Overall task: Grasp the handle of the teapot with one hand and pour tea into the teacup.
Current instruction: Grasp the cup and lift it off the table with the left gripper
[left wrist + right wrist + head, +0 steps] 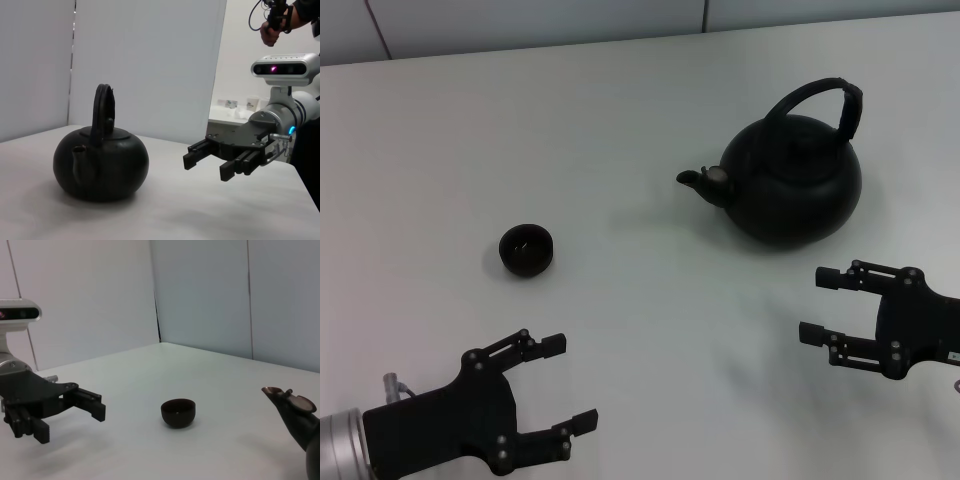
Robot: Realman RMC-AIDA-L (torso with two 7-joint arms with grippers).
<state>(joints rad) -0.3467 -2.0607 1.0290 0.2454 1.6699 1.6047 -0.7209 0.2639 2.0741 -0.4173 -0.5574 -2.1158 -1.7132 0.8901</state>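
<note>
The matte-black teapot (790, 180) stands upright at the right rear of the white table, its spout (700, 181) pointing left. Its arched handle (818, 98) rises over the lid. The left wrist view shows the teapot (100, 165) and its handle (103, 112). The small dark teacup (526, 250) sits to the left of the teapot, well apart; it also shows in the right wrist view (178, 413). My right gripper (825, 305) is open and empty, in front of the teapot. My left gripper (565, 385) is open and empty, in front of the teacup.
The white table (620, 130) ends at its back edge against grey wall panels. In the left wrist view a person's hand (272, 25) holds a controller behind the right arm.
</note>
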